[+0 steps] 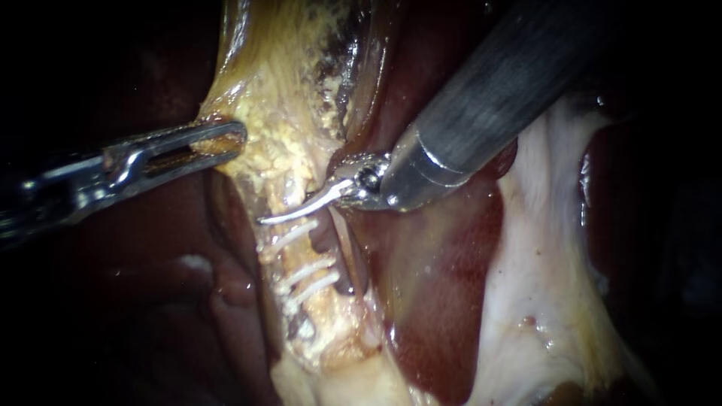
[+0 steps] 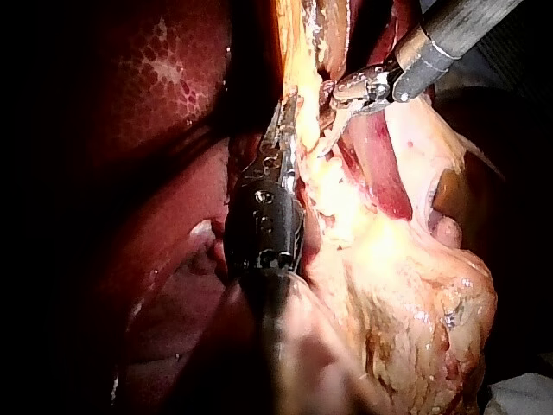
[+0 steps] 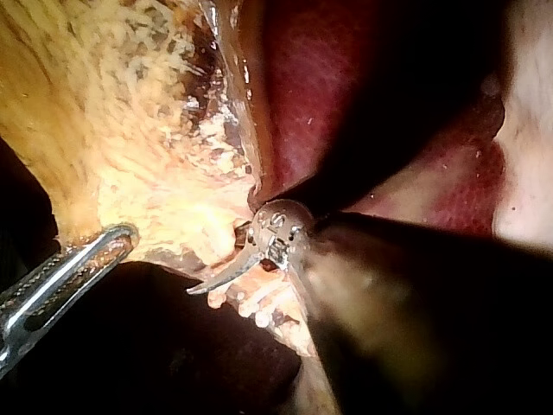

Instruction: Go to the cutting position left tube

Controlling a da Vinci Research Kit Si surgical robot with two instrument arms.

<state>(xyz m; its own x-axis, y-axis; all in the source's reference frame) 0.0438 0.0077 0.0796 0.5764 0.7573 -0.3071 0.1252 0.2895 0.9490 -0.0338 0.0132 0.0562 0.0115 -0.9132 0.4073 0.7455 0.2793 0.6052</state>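
Right instrument (image 1: 267, 219) is the one near the left tube (image 1: 289, 254). Its end effector, curved blades lying open, points left across the tube, just far of the top clip (image 1: 295, 233). The tube runs near-to-far, so the gap between clips sits slightly nearer. Left instrument (image 1: 233, 137) is clamped on yellow tissue (image 1: 278, 98) further off. The tube's edges are buried and hard to trace.

You have the liver (image 1: 444, 301) as your bed here, dark red and wet beneath everything. Directly on it, down its middle, lies a yellow fatty band (image 1: 293, 128), and within the band's lower stretch the left tube (image 1: 297, 256), crossed by three white clips (image 1: 304, 272). Toward the liver's right edge a pale membrane (image 1: 541, 248) spreads over it.
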